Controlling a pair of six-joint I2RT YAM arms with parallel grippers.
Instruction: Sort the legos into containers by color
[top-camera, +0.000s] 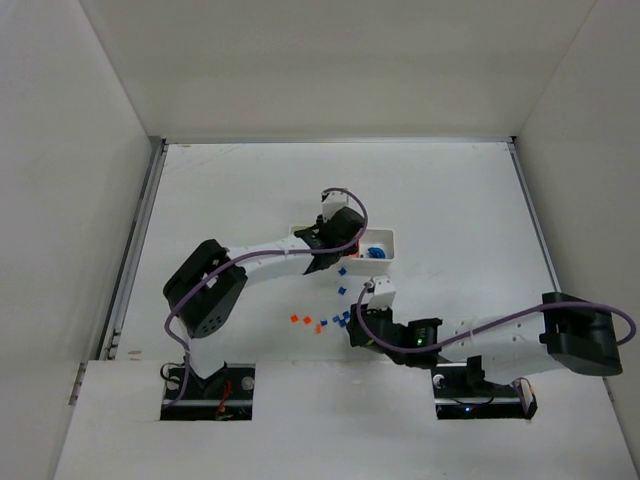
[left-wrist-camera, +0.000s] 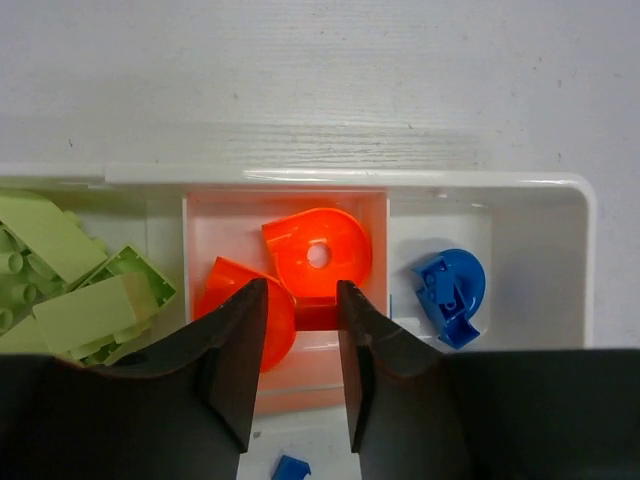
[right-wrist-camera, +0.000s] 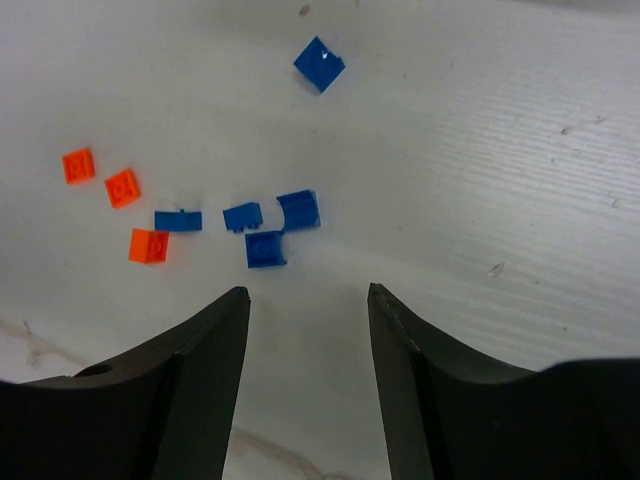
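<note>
The left claw (left-wrist-camera: 302, 292) hangs over the white tray's (left-wrist-camera: 520, 181) middle compartment (left-wrist-camera: 228, 214). Its jaws are narrow, with an orange lego (left-wrist-camera: 317, 314) in the gap; I cannot tell whether it is gripped. The right claw (right-wrist-camera: 308, 292) stands wide and empty above the table, with blue legos (right-wrist-camera: 265, 247) at twelve o'clock and loose orange legos (right-wrist-camera: 122, 187) at ten.

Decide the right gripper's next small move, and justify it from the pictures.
Probably lower the right gripper onto the nearest blue lego and close: its jaws stand open and empty just short of that lego, which lies loose on the table.

Loose legos (right-wrist-camera: 265, 249) on the table (right-wrist-camera: 480, 150) (tray (left-wrist-camera: 450, 178) behind them)
</note>
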